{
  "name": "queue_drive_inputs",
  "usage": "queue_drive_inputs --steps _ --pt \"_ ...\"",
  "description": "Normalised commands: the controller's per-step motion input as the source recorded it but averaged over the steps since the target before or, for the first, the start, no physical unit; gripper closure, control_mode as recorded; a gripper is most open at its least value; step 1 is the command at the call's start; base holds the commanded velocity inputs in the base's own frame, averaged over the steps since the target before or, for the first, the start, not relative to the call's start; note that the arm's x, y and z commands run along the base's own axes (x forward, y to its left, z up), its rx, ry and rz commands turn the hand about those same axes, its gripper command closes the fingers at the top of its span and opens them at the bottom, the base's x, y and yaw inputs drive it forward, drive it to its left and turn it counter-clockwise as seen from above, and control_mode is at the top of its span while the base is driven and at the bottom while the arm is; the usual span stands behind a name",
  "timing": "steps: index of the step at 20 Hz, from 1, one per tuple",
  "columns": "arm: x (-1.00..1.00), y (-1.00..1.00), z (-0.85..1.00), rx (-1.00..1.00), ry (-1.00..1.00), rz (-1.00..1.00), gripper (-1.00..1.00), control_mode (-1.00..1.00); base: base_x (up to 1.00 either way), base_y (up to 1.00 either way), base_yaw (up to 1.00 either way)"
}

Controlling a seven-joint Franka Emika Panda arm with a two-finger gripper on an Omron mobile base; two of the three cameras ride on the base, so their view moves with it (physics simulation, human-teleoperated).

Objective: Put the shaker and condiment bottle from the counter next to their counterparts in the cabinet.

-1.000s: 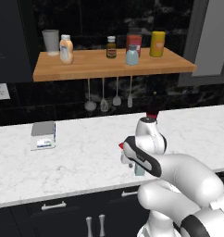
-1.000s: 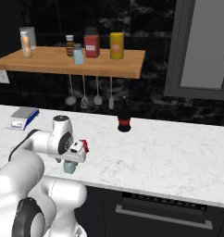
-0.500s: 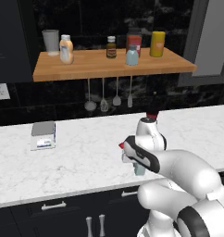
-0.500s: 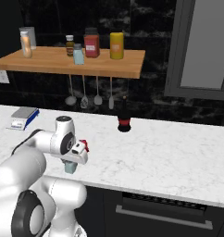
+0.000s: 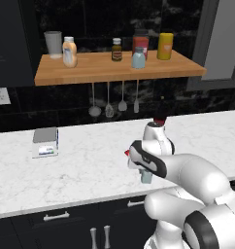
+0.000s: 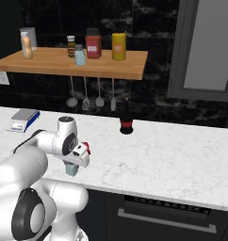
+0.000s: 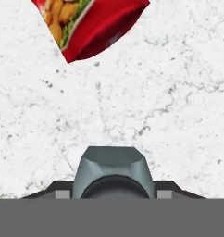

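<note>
The end effector (image 5: 146, 176) is gripping the small pale blue-grey translucent shaker (image 6: 71, 168) low over the white marble counter's (image 5: 90, 165) front edge, so its twin on the light-brown wooden plank cabinet (image 5: 90, 73) is sitting way up and back from it.

We are in a home kitchen: a white marble counter (image 5: 90, 165) runs over dark drawer fronts (image 5: 66, 223) with silver handles, a wooden shelf (image 5: 119, 73) on the black wall carries jars and bottles, and ladles and spoons (image 5: 114, 99) hang just beneath it beside a wall socket (image 5: 0, 96).
</note>
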Motion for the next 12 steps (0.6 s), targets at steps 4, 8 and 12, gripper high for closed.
queue_drive_inputs --steps 4,8,12 --pt "0.0 0.0 0.29 0.0 0.0 -0.07 1.0 -1.0 0.0 0.0 0.0" --pt "0.0 0.0 0.37 0.0 -0.01 -0.05 1.0 -1.0 0.0 0.0 0.0" --pt "0.0 0.0 0.39 0.0 0.0 -0.02 1.0 -1.0 0.0 0.0 0.0"
